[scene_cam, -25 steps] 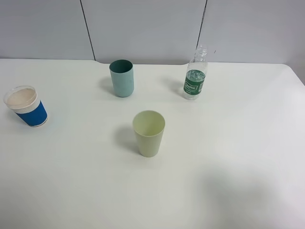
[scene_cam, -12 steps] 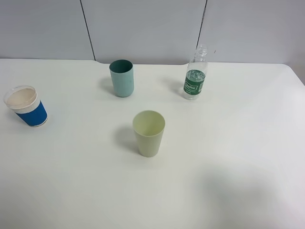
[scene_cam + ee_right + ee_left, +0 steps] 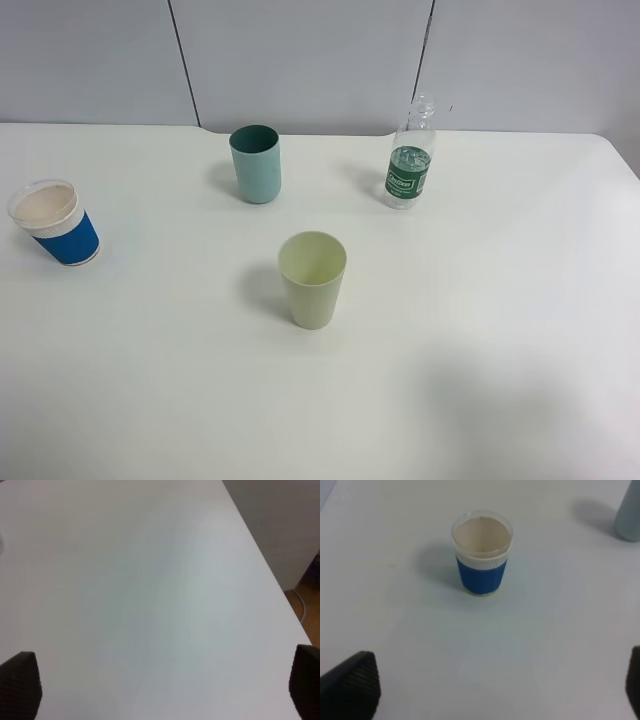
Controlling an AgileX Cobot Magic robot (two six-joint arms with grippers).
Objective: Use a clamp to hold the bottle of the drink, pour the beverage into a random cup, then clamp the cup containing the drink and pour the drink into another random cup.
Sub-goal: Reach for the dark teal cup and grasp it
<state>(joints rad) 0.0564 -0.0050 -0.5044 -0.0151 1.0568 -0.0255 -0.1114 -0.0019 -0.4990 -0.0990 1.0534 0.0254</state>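
The clear bottle with a dark green label stands uncapped at the back right of the white table. A teal tumbler stands at the back centre. The white cup with a blue sleeve sits at the far left, upright and empty-looking. Neither arm shows in the exterior high view. In the left wrist view my left gripper is open, its black fingertips wide apart, short of the blue-sleeved cup. My right gripper is open over bare table, holding nothing.
A pale yellow-green tumbler stands in the middle of the table. The table's right edge and the floor beyond show in the right wrist view. A grey panelled wall runs behind the table.
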